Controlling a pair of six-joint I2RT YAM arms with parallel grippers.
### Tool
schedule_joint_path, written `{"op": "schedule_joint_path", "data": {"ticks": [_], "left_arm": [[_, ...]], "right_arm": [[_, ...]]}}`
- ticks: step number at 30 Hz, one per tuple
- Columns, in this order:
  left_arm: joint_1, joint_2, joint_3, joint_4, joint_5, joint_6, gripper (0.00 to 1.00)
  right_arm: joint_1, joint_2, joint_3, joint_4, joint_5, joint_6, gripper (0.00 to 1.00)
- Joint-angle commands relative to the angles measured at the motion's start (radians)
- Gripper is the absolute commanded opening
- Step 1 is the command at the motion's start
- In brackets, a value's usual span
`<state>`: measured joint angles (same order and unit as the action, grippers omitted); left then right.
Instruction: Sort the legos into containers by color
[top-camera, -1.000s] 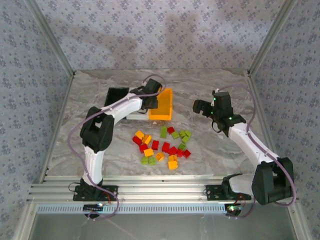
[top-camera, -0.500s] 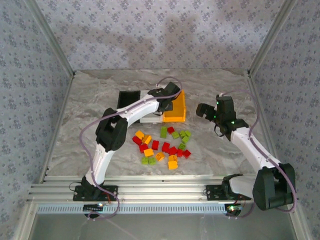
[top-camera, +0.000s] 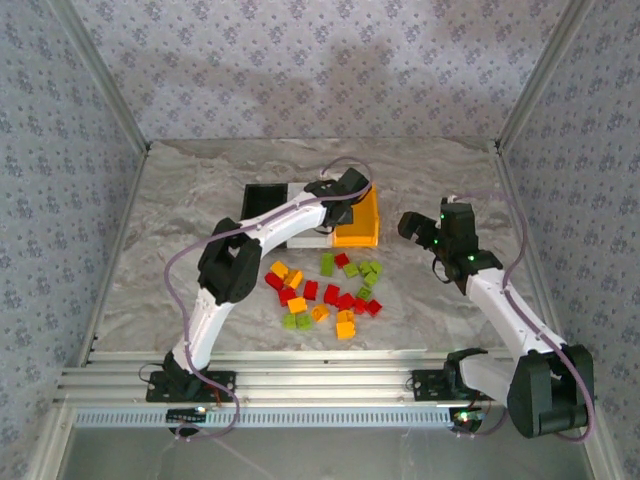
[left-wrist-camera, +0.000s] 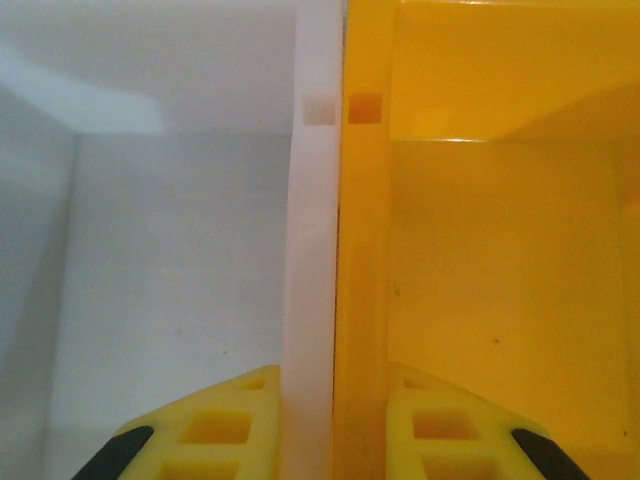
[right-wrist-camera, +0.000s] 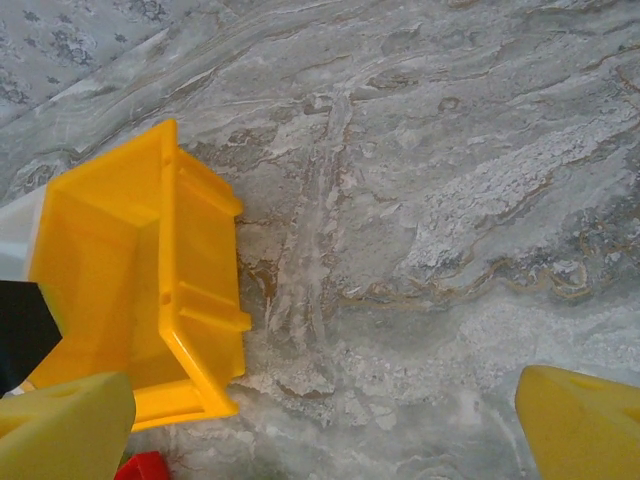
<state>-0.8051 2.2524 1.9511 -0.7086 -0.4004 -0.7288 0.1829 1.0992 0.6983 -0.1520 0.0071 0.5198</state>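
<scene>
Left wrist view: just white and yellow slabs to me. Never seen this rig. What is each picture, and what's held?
These are two robot arms bolted to a table, each ending in a two-finger pincer. The top picture looks down from above and behind them. It shows three open bins in a row: a black bin, a white bin and an orange-yellow bin. Loose red, yellow and green legos lie nearer the arms. The other two pictures come from cameras on the wrists. In the left wrist one, the left pincer is shut across the touching walls of the white and orange-yellow bins. The right pincer hangs open above the table, holding nothing.
</scene>
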Motion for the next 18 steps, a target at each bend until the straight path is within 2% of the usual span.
{"op": "schedule_joint_path", "data": {"ticks": [1,6,9,10,12,18], "left_arm": [[-0.011,0.021,0.069,0.01,0.017,-0.022,0.0],[-0.02,0.048,0.117,-0.006,0.029,-0.009,0.01],[-0.024,0.049,0.116,-0.008,0.036,-0.013,0.26],[-0.025,0.046,0.114,-0.003,0.039,-0.015,0.37],[-0.031,0.037,0.117,0.004,0.038,-0.012,0.49],[-0.033,-0.063,0.105,0.024,0.033,0.007,0.62]], "right_arm": [[0.0,-0.01,0.016,-0.006,-0.015,-0.006,0.99],[0.004,0.001,0.01,-0.021,-0.019,-0.003,0.99],[0.006,0.005,0.013,-0.036,-0.021,-0.005,0.99],[0.006,0.005,0.014,-0.039,-0.023,-0.006,0.99],[0.008,0.004,0.016,-0.043,-0.025,-0.009,0.99],[0.027,0.013,0.051,-0.105,-0.053,-0.017,0.98]]}}
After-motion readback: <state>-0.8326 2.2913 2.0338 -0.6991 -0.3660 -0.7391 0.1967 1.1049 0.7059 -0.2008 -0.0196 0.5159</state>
